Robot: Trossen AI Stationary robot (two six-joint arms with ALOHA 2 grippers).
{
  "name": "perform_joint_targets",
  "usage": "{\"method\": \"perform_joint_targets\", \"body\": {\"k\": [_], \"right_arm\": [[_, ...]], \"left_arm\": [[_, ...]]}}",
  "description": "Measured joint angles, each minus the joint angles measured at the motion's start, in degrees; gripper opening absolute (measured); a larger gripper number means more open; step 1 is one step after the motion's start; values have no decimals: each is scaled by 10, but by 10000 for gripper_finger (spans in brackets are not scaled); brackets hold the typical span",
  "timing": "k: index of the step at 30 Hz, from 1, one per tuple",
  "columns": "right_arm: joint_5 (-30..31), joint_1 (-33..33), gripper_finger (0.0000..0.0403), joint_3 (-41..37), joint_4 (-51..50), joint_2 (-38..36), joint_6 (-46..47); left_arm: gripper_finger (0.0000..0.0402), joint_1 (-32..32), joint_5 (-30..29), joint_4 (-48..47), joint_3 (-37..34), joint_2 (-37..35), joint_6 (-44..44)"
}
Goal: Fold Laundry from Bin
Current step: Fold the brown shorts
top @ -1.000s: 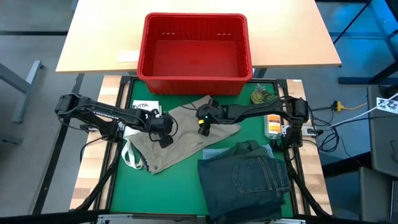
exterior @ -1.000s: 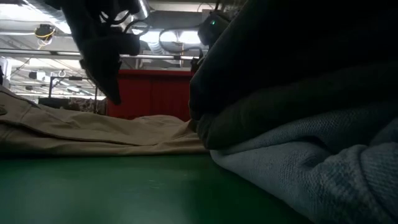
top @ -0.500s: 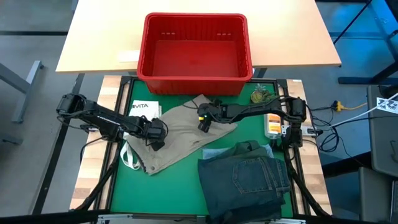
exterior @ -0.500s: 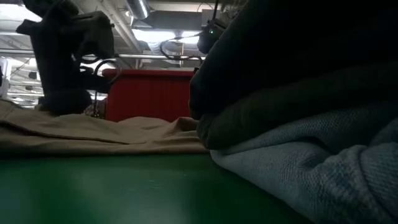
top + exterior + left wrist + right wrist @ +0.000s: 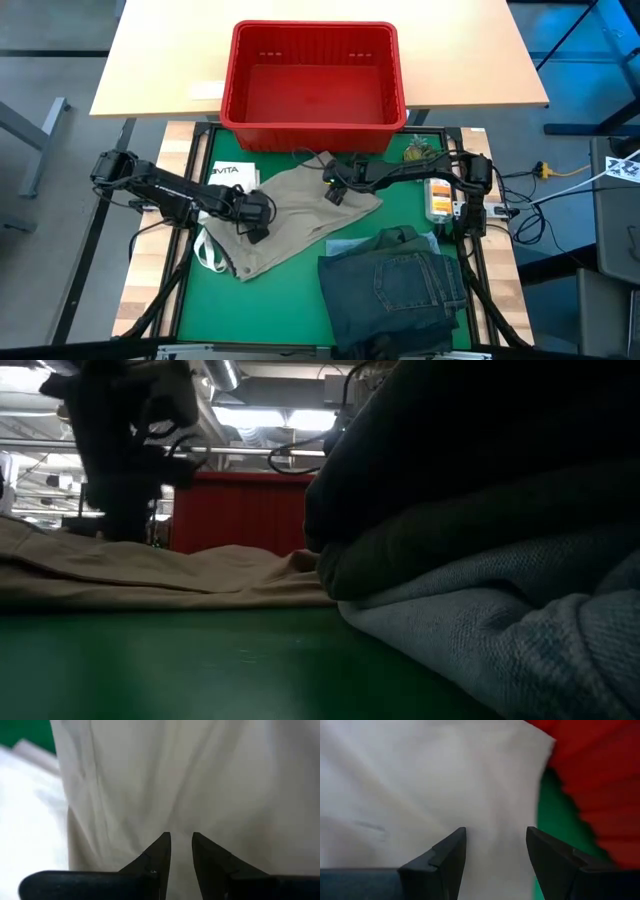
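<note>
Green desk (image 5: 300, 285): your left hand (image 5: 257, 233), narrow, and right hand (image 5: 333, 196), wide, press the khaki garment (image 5: 295, 215) at 9 and 1 o'clock.

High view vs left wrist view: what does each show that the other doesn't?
Only the high view shows the red bin, the folded jeans, the right hand over the khaki garment's edge near the bin, and the whole green mat. Only the left wrist view shows the left hand with its fingers a narrow gap apart, right at the cloth. Both show the khaki garment and the white bag beside it.
</note>
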Motion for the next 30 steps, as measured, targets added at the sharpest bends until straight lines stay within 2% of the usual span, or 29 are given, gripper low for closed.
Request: {"method": "perform_joint_targets", "body": {"k": [4, 11, 15, 19, 26, 30], "right_arm": [[52, 0, 207, 0, -33, 0, 0], [50, 2, 207, 39, -113, -24, -4], [24, 20, 207, 65, -146, -58, -5], [-36, 57, 207, 67, -161, -87, -30], [-79, 120, 207, 67, -209, -89, -86], [-80, 144, 207, 67, -238, -87, -92]], "left_arm": [[75, 0, -1, -4, 32, 0, 30], [75, -7, -2, -1, 99, 0, 75], [75, -27, 29, 10, 119, 0, 77], [75, -58, 70, 18, 122, 0, 45], [80, -115, 71, 18, 122, 0, 9], [114, -131, 70, 20, 122, 5, -17]]}}
